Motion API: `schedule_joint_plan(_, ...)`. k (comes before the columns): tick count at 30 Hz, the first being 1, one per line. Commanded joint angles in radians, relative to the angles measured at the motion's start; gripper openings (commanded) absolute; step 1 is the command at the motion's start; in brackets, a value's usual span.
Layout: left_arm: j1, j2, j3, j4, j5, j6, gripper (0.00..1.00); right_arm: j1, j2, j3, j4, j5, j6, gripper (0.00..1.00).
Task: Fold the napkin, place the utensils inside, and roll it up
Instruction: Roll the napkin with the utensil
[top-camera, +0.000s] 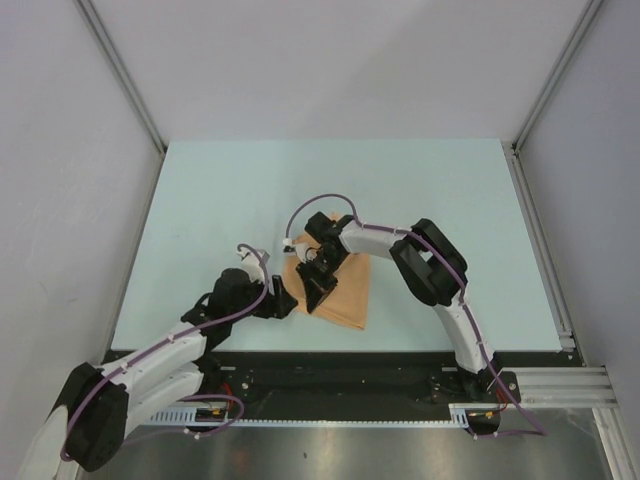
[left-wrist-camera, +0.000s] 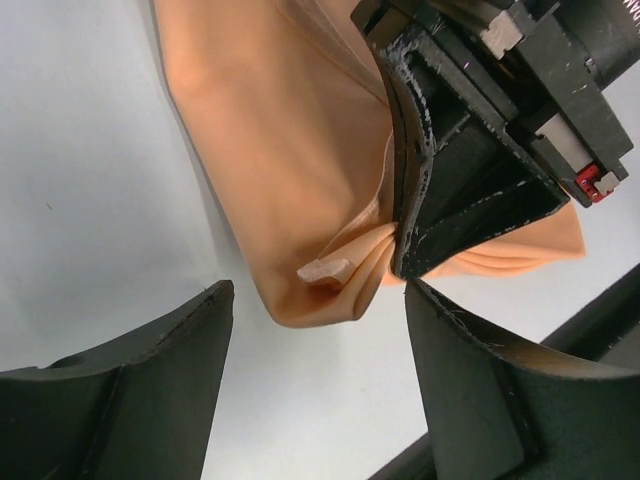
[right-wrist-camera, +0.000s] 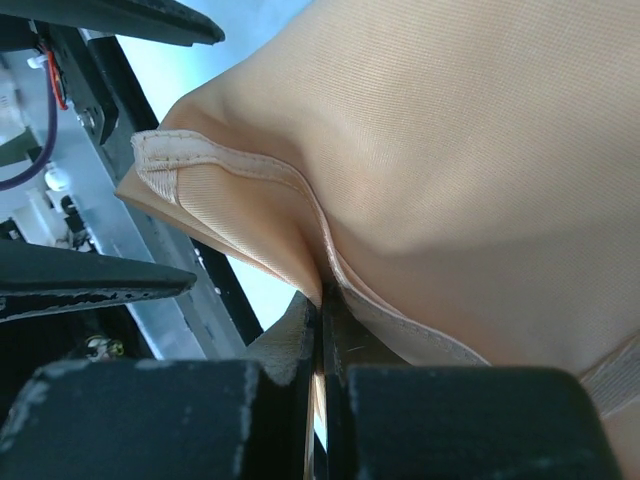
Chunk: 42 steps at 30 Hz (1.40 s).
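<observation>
**Right gripper (right-wrist-camera: 322, 300) clamped on the napkin's hem**

Its fingers are pressed together on the stitched edge of the napkin (right-wrist-camera: 450, 150), and the cloth drapes away from the pinch. Just beside it, the left gripper (left-wrist-camera: 318, 295) has its fingers spread wide with nothing between them, facing the napkin's folded near corner. The napkin sits bunched near the table's (top-camera: 250, 180) front edge, about midway across. Bare tabletop lies open beyond it and on both sides.
</observation>
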Motion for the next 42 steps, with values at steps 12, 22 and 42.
schedule_joint_plan(12, -0.041, 0.043, 0.036, 0.142, -0.061, 0.072, 0.6, -0.025, 0.083, 0.06, -0.094, 0.02, -0.041, 0.0)
schedule_joint_plan(22, -0.054, 0.054, 0.021, 0.194, -0.058, 0.094, 0.48, -0.037, 0.103, 0.074, -0.111, 0.021, -0.033, 0.0)
schedule_joint_plan(42, -0.054, 0.097, 0.011, 0.217, -0.009, 0.078, 0.38, -0.053, 0.115, 0.082, -0.109, 0.015, -0.024, 0.0)
